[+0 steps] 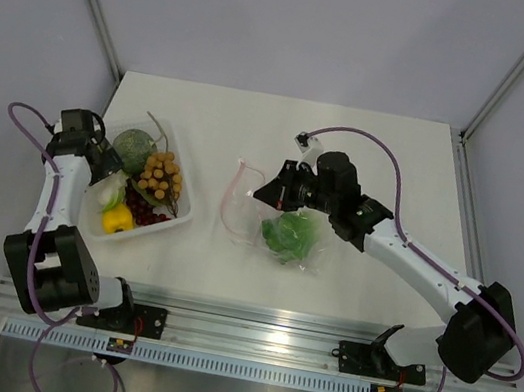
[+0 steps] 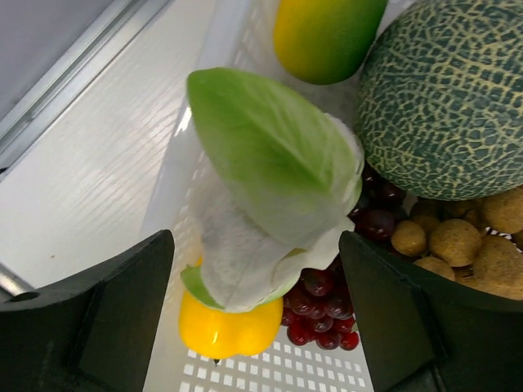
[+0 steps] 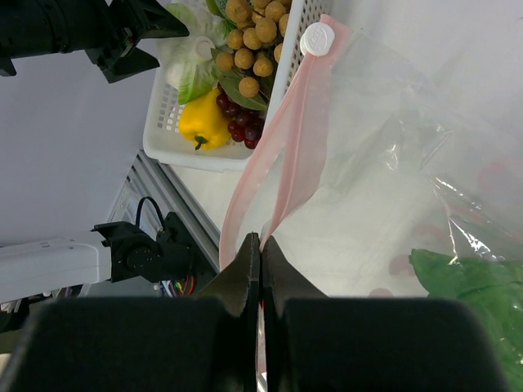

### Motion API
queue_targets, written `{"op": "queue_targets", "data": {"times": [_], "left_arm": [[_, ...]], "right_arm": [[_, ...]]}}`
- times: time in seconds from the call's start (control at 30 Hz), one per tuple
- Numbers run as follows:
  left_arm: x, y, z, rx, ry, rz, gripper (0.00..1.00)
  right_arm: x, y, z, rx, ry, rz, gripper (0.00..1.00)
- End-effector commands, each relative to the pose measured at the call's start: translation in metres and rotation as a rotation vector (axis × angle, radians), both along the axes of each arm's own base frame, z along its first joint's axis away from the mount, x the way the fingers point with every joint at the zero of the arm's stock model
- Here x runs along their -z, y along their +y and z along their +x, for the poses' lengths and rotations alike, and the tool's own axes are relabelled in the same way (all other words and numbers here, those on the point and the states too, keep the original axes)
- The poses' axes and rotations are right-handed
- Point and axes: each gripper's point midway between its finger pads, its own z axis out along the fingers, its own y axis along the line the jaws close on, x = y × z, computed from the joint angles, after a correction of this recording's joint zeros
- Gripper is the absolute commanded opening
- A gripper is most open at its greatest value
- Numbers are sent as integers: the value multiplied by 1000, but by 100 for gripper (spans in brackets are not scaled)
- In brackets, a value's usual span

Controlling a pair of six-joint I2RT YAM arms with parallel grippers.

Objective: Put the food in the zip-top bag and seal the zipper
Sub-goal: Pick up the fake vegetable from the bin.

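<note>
Right claw (image 3: 260,249) pressed together, pinching the pink zipper (image 3: 286,139) at its tips; the bag (image 3: 392,163) mouth hangs open. Just past the tips, inside the bag: lettuce (image 3: 478,286), so one item is done. Left claw (image 2: 257,314) spread, pale vegetable (image 2: 270,155) between its fingers, not gripped yet. Beneath and beyond it in the tray (image 2: 245,367): yellow pepper (image 2: 229,327), grapes (image 2: 319,322), tan balls (image 2: 458,241), melon (image 2: 445,98). Most food left, sealing not started.

Clear bag (image 1: 260,218) lies mid-table, pink zipper (image 3: 288,139) unsealed, green lettuce (image 1: 291,234) inside. Pale vegetable (image 2: 270,180), tan balls (image 1: 160,176), dark grapes (image 1: 143,211) and yellow piece (image 1: 117,221) sit together in the white tray (image 1: 184,211)
</note>
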Motion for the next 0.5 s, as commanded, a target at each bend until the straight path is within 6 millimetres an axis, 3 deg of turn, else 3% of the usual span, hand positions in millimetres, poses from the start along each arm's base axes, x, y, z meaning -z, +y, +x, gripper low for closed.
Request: {"op": "queue_targets", "data": {"times": [0.0, 0.47], "left_arm": [[-2, -5, 19, 45, -82, -21, 85], [10, -4, 26, 48, -76, -32, 75]], "right_arm": [[-21, 1, -5, -25, -73, 35, 0], [-18, 7, -5, -48, -54, 34, 0]]}}
